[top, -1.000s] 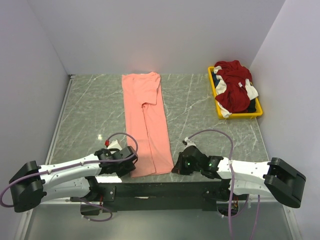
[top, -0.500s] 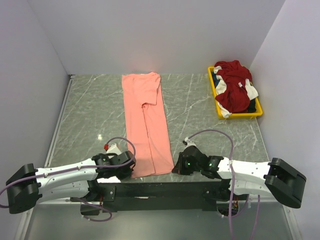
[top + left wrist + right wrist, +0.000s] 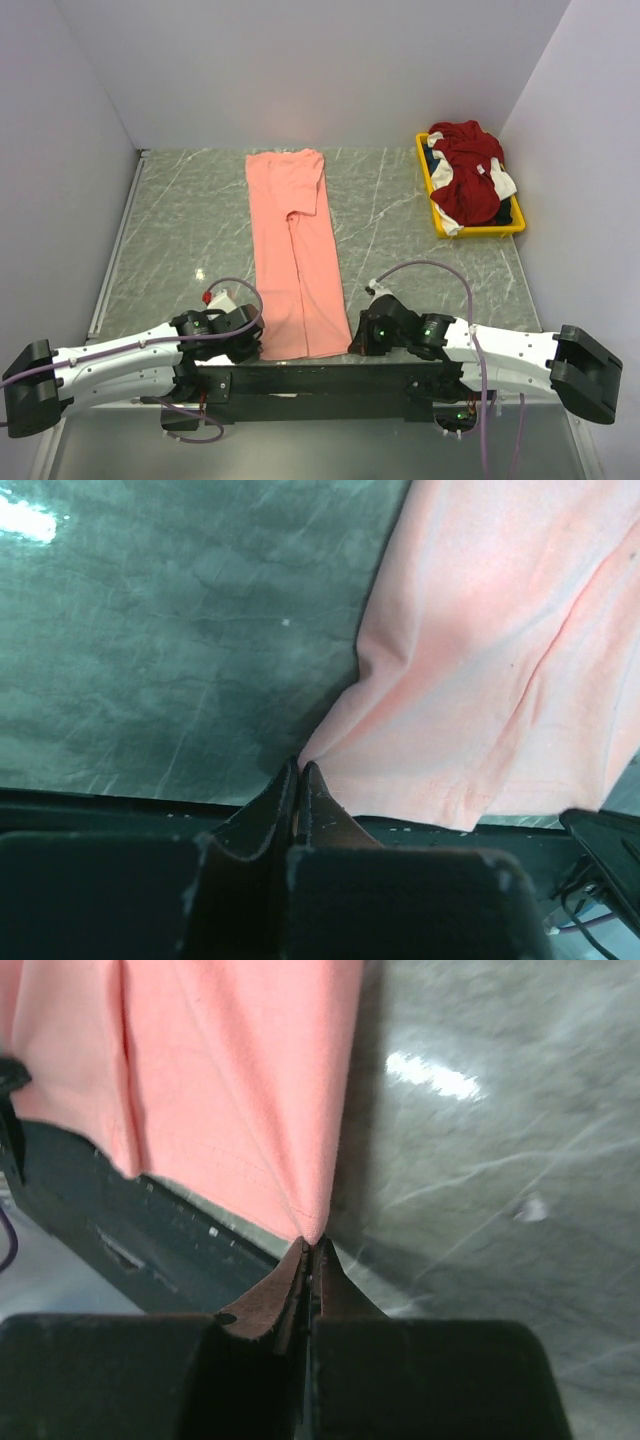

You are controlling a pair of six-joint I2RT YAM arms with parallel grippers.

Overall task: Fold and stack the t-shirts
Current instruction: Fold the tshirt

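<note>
A grey marbled table (image 3: 180,230) is enclosed by pale walls. Down its middle, from far edge to near edge, a salmon-pink t-shirt (image 3: 290,250) is laid as a long narrow strip. Its near corners are pinched at the hem, one by the left claw (image 3: 299,775), one by the right claw (image 3: 312,1250). A crosswise fold seems in hand; both corners would need lifting evenly and carrying toward the far edge. A dark red t-shirt (image 3: 468,175) is heaped in a yellow tray (image 3: 480,232) at the far right corner, well apart.
</note>
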